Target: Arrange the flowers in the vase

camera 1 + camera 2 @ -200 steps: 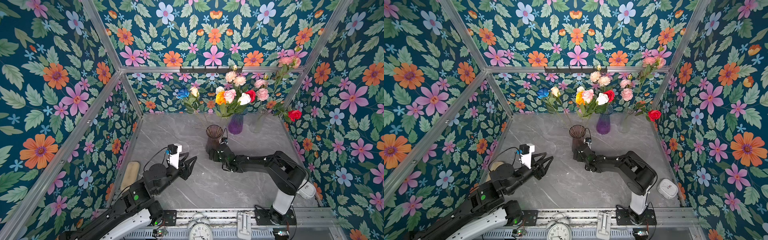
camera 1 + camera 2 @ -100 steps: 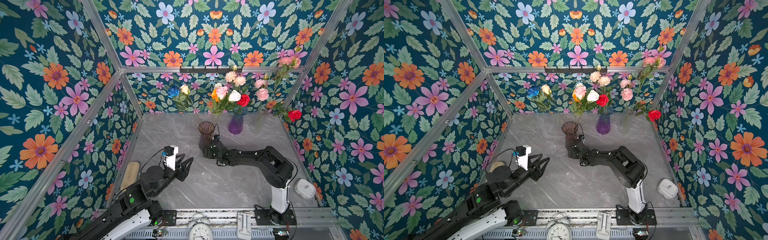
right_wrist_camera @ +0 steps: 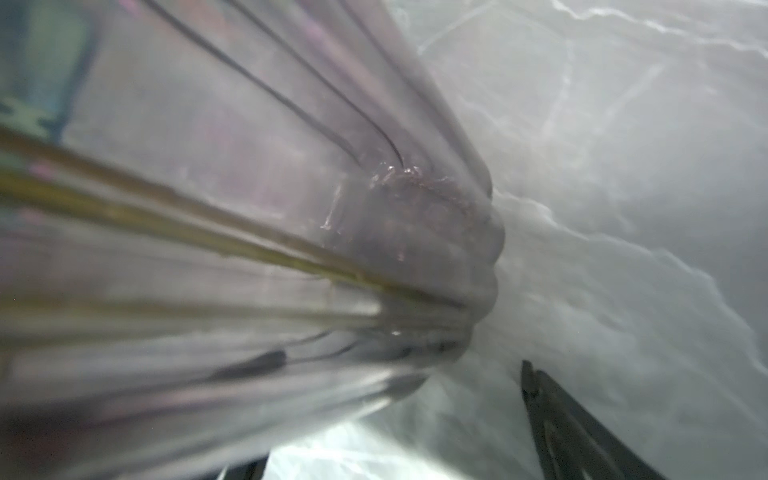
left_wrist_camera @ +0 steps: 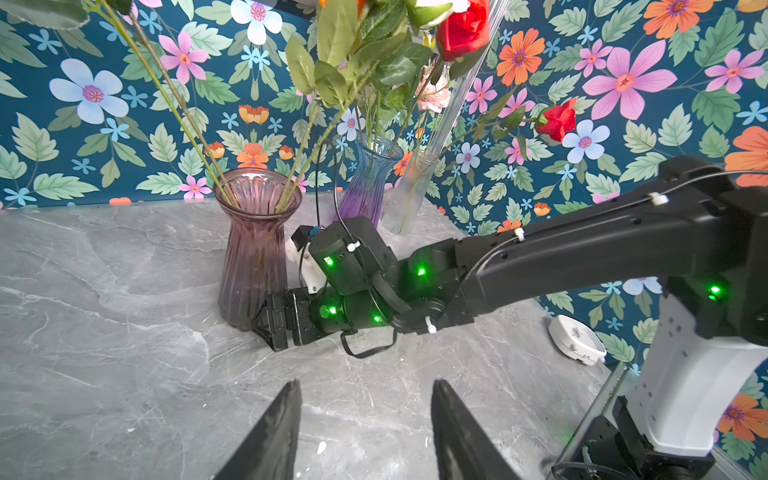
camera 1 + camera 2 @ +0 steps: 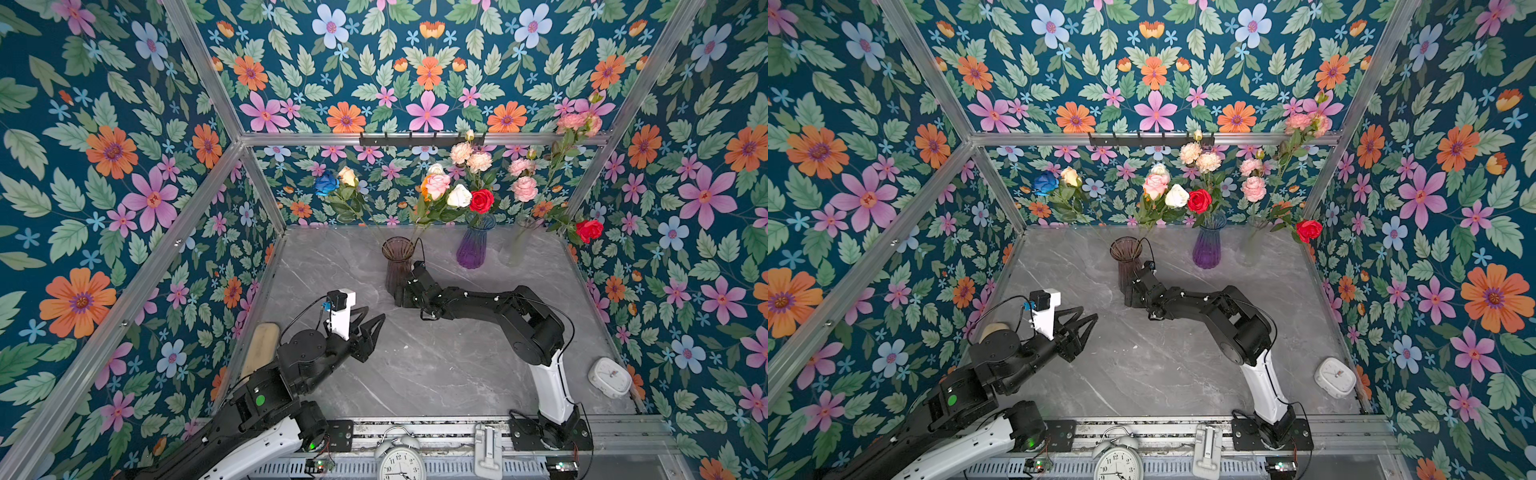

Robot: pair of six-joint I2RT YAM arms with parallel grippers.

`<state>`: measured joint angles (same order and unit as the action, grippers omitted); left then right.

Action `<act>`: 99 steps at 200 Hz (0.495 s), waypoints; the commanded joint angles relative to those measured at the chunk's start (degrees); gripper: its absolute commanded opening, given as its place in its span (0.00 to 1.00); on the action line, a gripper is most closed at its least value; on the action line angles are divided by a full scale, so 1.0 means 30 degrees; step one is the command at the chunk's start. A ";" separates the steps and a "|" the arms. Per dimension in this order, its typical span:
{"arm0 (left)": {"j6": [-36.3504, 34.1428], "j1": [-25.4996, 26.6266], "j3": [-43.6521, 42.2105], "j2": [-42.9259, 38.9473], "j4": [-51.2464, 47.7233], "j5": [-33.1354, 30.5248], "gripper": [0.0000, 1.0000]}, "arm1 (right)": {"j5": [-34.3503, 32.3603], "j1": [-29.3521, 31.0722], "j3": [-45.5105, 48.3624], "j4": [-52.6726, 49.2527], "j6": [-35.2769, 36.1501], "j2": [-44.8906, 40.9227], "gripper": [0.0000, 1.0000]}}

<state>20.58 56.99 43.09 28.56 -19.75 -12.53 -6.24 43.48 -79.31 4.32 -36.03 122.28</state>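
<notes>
so, in both top views the right gripper [image 5: 398, 296] sits low at the foot of the pink vase [image 5: 397, 262], which carries a bunch of the flowers [image 5: 438, 187]. the rest stand in the purple vase [image 5: 473, 247] and clear vase [image 5: 517, 245] by the back wall [image 5: 374, 166]. left gripper [image 5: 375, 314] hovers empty, fingers half apart, with plenty of bare table [image 5: 436, 365] around it. left wrist view: top-heavy stems lean out, so a shove at the base could tip the pink vase. right wrist view: jaws spread wide, table showing between them, no clamp.
</notes>
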 commanded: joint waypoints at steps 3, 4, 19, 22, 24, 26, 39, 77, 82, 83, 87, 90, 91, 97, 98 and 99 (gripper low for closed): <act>-0.0151 -0.0017 0.0200 -0.0170 -0.0359 -0.0365 0.53 | 0.0660 -0.0048 -0.0776 -0.1357 -0.0265 0.0679 0.93; -0.0151 -0.0015 0.0213 -0.0172 -0.0360 -0.0393 0.53 | 0.0681 -0.0050 -0.0822 -0.1369 -0.0280 0.0702 0.93; -0.0171 -0.0015 0.0259 -0.0311 -0.0547 -0.0464 0.53 | 0.0841 -0.0114 -0.1219 -0.1568 -0.0376 0.0959 0.93; -0.0164 -0.0013 0.0282 -0.0333 -0.0586 -0.0485 0.53 | 0.0848 -0.0114 -0.1238 -0.1583 -0.0381 0.0963 0.93; -0.0161 -0.0020 0.0306 -0.0338 -0.0615 -0.0481 0.53 | 0.0835 -0.0118 -0.1225 -0.1585 -0.0404 0.0960 0.93; -0.0160 -0.0015 0.0297 -0.0346 -0.0644 -0.0510 0.53 | 0.0817 -0.0127 -0.1221 -0.1593 -0.0395 0.0945 0.93; -0.0169 -0.0013 0.0346 -0.0445 -0.0796 -0.0573 0.53 | 0.0628 -0.0135 -0.0827 -0.1312 -0.0387 0.0629 0.94; -0.0309 -0.0013 0.0357 -0.0459 -0.0834 -0.0737 0.53 | 0.0200 -0.0131 0.2555 0.1326 0.0361 -0.2147 0.99; -0.0326 -0.0013 0.0330 -0.0387 -0.0759 -0.0725 0.53 | 0.0155 -0.0121 0.2921 0.1415 0.0566 -0.2576 0.99; -0.0326 -0.0013 0.0307 -0.0383 -0.0750 -0.0720 0.53 | 0.0136 -0.0130 0.2989 0.1438 0.0590 -0.2669 0.99; -0.0326 -0.0013 0.0303 -0.0333 -0.0685 -0.0715 0.53 | 0.0030 -0.0135 0.3324 0.1537 0.0737 -0.3032 0.99; -0.0330 -0.0013 0.0280 -0.0284 -0.0621 -0.0714 0.53 | -0.0026 -0.0139 0.3683 0.1632 0.0798 -0.3337 0.99; -0.0328 -0.0013 0.0282 -0.0273 -0.0608 -0.0714 0.53 | -0.0057 -0.0139 0.3795 0.1679 0.0823 -0.3445 0.99; -0.0406 -0.0013 0.0230 -0.0161 -0.0491 -0.0673 0.53 | -0.0185 -0.0137 0.4448 0.2004 0.1028 -0.4108 0.99; -0.0410 -0.0013 0.0228 -0.0138 -0.0470 -0.0679 0.53 | -0.0210 -0.0124 0.4558 0.2069 0.1070 -0.4226 0.99; -0.0412 -0.0028 0.0213 -0.0111 -0.0444 -0.0682 0.53 | -0.0237 -0.0117 0.4686 0.2132 0.1120 -0.4358 0.99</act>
<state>20.34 56.99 43.92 27.44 -22.06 -14.15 -5.17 43.05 -69.91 6.37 -35.73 114.52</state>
